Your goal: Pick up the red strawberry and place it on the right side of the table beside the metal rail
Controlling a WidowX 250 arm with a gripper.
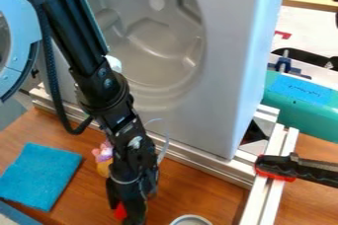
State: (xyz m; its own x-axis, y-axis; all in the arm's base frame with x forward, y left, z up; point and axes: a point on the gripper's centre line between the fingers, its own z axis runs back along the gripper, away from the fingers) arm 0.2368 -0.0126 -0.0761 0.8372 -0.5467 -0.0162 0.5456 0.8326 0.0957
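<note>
The black gripper (131,202) hangs low over the wooden table, near the bottom edge of the camera view and in front of a grey toy washer. A small red thing (120,211) shows right against the gripper's left side; whether it is held cannot be told. Just left of the arm is a pink and yellow toy (104,159), partly hidden behind it. A blue cloth (41,175) lies flat farther left. To the gripper's right, a round pale rim (190,220) is cut off by the bottom edge.
The grey washer (228,66) stands behind the arm, its round light-blue door (27,51) swung out at left. Metal rails (198,166) run along its base and right side. A black and red clamp (297,168) grips the right rail. A teal case (300,104) sits beyond.
</note>
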